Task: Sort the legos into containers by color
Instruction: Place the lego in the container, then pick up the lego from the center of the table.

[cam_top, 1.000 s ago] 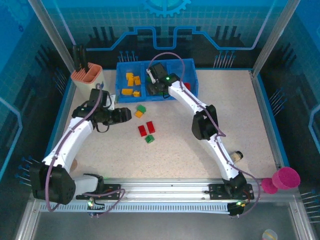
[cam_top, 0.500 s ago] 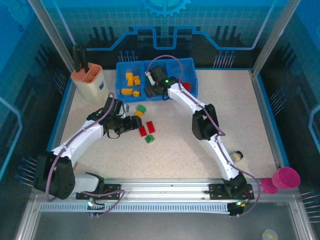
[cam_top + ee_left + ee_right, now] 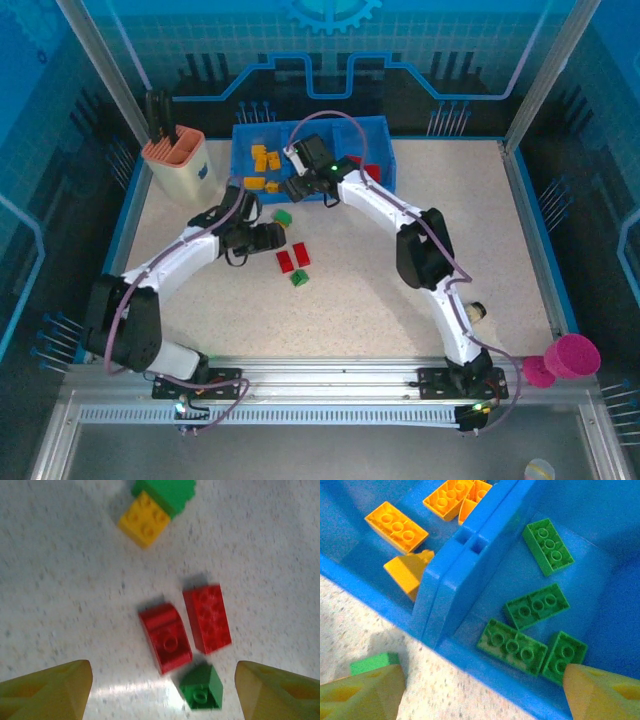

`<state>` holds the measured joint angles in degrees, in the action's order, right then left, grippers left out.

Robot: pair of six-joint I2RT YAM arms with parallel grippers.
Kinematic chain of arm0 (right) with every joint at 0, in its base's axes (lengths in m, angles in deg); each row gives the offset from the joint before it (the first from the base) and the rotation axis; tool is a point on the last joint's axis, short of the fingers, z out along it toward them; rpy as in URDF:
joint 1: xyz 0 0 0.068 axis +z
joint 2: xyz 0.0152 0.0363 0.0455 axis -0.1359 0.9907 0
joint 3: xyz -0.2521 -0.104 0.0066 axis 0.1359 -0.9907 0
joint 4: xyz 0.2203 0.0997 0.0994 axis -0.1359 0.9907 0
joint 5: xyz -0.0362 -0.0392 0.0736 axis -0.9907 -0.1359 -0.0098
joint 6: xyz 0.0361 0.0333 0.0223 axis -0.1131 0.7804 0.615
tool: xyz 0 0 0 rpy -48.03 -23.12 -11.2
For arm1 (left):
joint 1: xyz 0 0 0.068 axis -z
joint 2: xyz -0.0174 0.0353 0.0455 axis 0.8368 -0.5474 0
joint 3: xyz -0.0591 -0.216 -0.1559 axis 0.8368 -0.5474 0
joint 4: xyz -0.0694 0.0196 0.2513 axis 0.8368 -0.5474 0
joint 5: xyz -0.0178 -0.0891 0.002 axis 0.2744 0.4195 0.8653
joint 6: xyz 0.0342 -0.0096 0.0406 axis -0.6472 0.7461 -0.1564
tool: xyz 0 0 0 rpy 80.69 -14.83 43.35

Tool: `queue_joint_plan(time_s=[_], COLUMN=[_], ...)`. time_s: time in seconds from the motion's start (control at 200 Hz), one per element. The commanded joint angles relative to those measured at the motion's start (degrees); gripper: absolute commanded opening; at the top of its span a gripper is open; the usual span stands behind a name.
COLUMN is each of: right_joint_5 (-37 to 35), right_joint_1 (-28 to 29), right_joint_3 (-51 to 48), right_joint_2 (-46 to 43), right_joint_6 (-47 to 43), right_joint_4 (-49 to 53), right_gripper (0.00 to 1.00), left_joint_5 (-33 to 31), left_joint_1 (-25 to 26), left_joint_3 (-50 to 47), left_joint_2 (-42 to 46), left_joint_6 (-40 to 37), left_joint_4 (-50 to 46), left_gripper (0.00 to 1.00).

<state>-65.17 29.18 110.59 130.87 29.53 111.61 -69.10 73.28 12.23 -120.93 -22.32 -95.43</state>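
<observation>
The blue tray (image 3: 383,130) stands at the back centre. Its left compartment holds several yellow bricks (image 3: 262,165), and red bricks (image 3: 368,172) lie in the right one. My right gripper (image 3: 300,186) hovers open over the tray's near wall (image 3: 485,662), above several green bricks (image 3: 537,605) in the middle compartment. Yellow bricks (image 3: 396,526) lie beyond the divider (image 3: 455,575). My left gripper (image 3: 162,685) is open over the table. Between its fingers are a curved red brick (image 3: 166,637), a flat red brick (image 3: 207,617) and a small green brick (image 3: 202,687). Farther off lie a yellow brick (image 3: 145,520) and a green one (image 3: 167,492).
A beige holder with an orange top (image 3: 178,160) stands at the back left. A pink cup (image 3: 570,355) lies off the table's front right corner, and a small cork-like object (image 3: 473,312) sits by the right arm. A raised blue rim (image 3: 540,240) borders the table.
My left arm has swung right, bringing its open gripper over the loose red and green bricks. My right gripper has shifted slightly left and nearer, to the tray's front wall.
</observation>
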Motion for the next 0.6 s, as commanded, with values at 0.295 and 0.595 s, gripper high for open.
queue_joint_plan(time_s=[0.295, 0.595], right_joint_5=[-1.15, 2.84], right_joint_1=[4.57, 10.29], right_joint_3=[-35.96, -50.25], right_joint_2=[-30.76, -39.87], right_joint_6=[2.93, 9.29], right_joint_4=[-5.96, -1.38], right_gripper=[0.82, 0.82], left_joint_5=[-10.4, -8.55], left_joint_1=[0.32, 0.32], left_joint_3=[15.76, 20.29], left_joint_2=[-20.48, -27.18], left_joint_6=[-13.75, -14.96], left_joint_4=[1.26, 1.0], left_gripper=[0.75, 0.75])
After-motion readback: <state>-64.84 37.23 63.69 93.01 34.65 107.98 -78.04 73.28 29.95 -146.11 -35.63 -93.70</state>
